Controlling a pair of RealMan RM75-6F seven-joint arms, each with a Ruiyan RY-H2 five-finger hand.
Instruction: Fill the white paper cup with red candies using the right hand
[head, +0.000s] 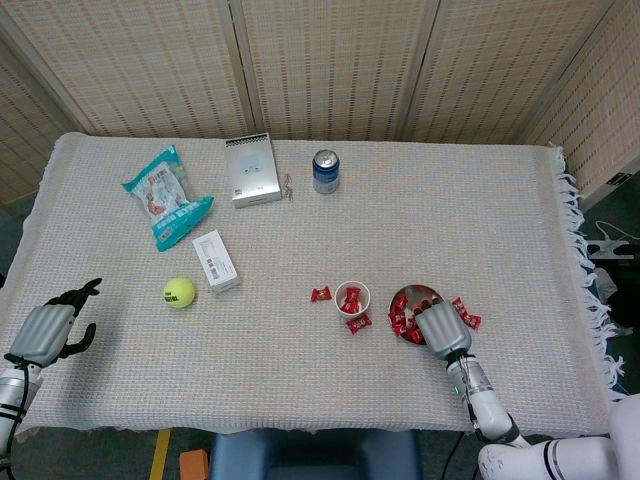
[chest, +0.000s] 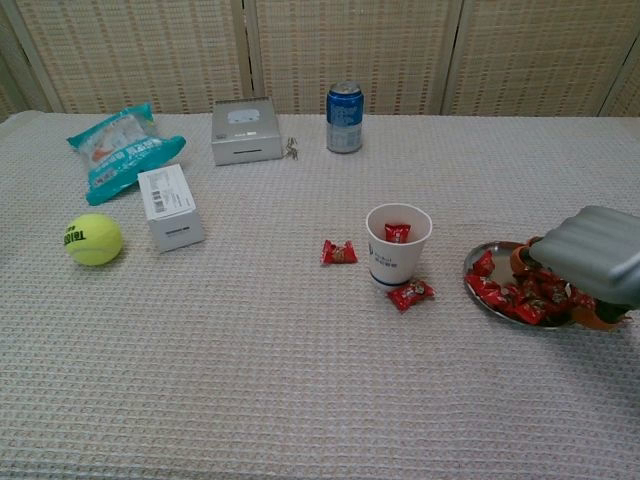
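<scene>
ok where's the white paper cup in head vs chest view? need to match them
Head view: white paper cup sits just right of centre, lower half, left of the metal dish of candies.
Chest view: cup is right of centre, mid-height, red candy visible inside.
Shared landmark: the blue soda can, standing beyond the cup and slightly to its left in both views.
</scene>
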